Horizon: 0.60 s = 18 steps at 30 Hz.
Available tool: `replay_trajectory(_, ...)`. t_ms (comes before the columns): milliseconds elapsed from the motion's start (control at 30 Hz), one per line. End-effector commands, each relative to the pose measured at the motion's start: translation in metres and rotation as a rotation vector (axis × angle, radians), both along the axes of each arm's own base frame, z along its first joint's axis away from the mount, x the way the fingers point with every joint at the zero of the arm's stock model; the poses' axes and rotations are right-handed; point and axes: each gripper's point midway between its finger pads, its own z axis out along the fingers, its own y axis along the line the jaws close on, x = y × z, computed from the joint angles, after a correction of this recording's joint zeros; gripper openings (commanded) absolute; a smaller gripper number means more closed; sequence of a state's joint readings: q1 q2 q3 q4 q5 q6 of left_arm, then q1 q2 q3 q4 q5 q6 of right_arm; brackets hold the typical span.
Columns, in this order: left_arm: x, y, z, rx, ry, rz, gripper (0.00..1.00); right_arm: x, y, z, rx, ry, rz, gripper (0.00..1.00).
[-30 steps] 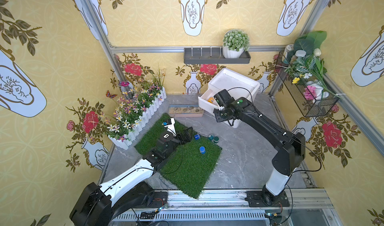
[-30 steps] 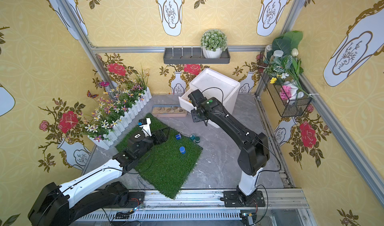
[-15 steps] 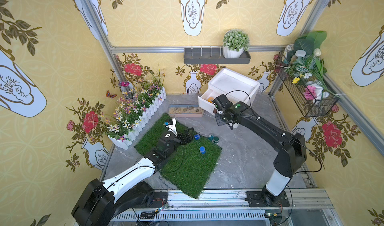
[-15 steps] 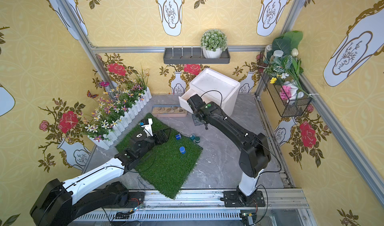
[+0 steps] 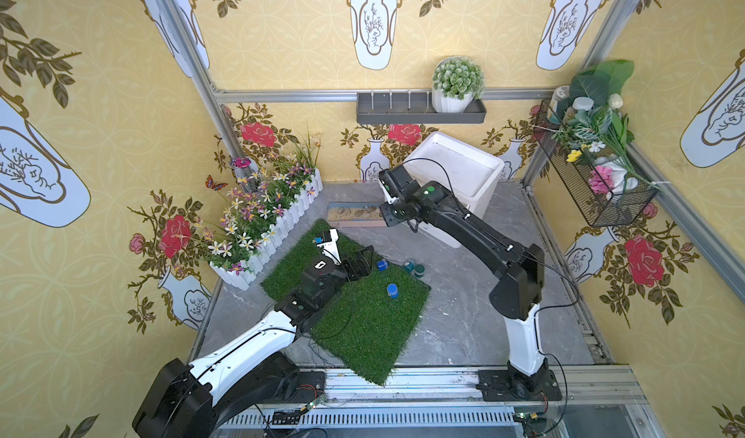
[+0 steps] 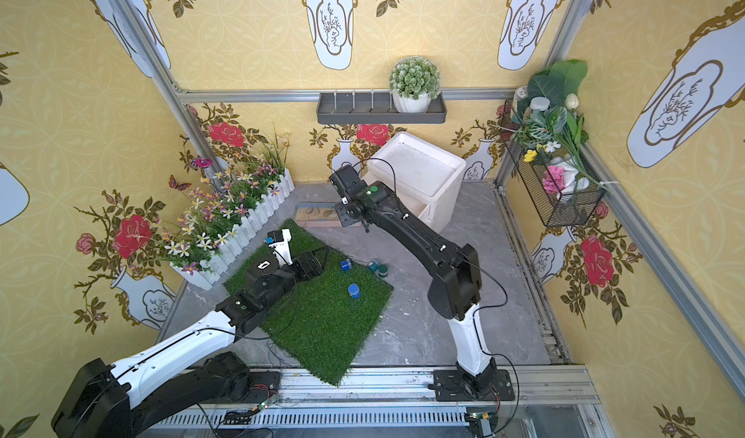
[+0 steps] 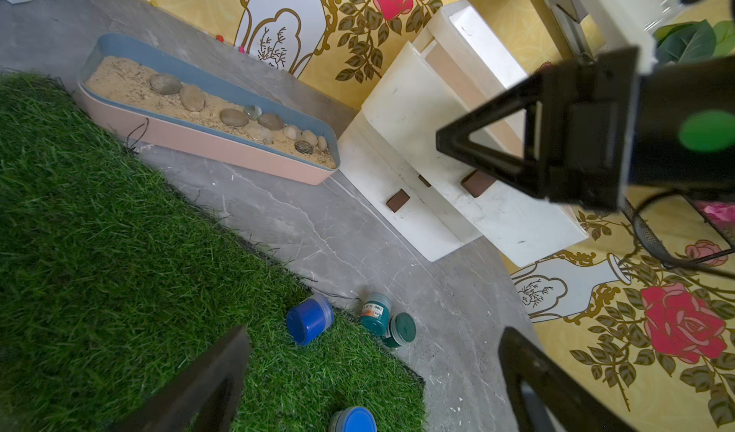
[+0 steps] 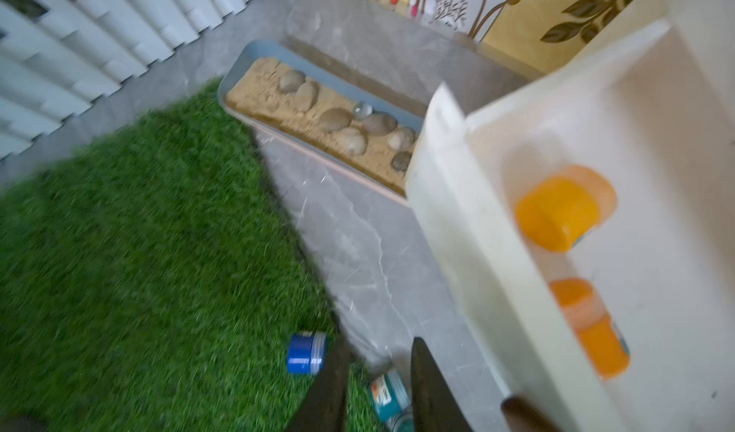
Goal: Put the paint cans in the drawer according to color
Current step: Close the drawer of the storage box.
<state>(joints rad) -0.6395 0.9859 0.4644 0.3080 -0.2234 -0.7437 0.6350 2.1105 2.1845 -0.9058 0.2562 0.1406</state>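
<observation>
Locate the white three-drawer chest (image 5: 455, 166) at the back right of the stone floor (image 5: 463, 319), with its uppermost drawer (image 8: 457, 219) pulled out. Inside that drawer, find the first orange paint can (image 8: 557, 211) and the second orange paint can (image 8: 592, 330). Both appear to lie on their sides, near each other but apart.

Note the right gripper (image 8: 378, 344), held in the air just in front of the open drawer, above the floor between the chest and the artificial-grass mat (image 5: 363, 327). Jaws narrowly apart, nothing between them.

Note the left gripper (image 5: 360, 261), held well above the far part of the mat. Jaws spread wide and empty, facing the loose cans.

Find four cans outside the chest:
- First blue can (image 5: 382, 264): on its side at the mat's far edge, just beside the left gripper.
- Second blue can (image 5: 392, 290): upright on the mat, nearer the robot bases.
- One teal-green can (image 5: 409, 266): on its side, label showing in the left wrist view.
- Other teal-green can (image 5: 419, 270): touching the first, at the mat's edge on the stone floor.

Find the sand-and-pebble tray (image 5: 354, 214) along the back, just beside the chest.
</observation>
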Motion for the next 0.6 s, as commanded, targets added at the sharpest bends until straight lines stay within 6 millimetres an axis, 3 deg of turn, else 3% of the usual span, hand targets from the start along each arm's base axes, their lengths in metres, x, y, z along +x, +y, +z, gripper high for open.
replay_trajectory(0, 0.0, 0.004, 0.0, 0.029, -0.005, 0.01, 1.0, 0.023, -0.025, 0.001, -0.081, -0.034, -0.163, 0.23)
replay_trajectory(333, -0.005, 0.012, 0.004, 0.036, -0.015, 0.03, 1.0, 0.035, -0.103, -0.001, -0.196, -0.067, -0.358, 0.16)
replay_trajectory(533, -0.001, 0.004, 0.002, 0.029, -0.006, 0.004, 1.0, 0.028, -0.115, 0.008, -0.168, -0.082, -0.35, 0.16)
replay_trajectory(567, -0.001, 0.003, 0.003, 0.026, -0.006, 0.001, 1.0, 0.025, -0.118, -0.001, -0.185, -0.063, -0.348, 0.16)
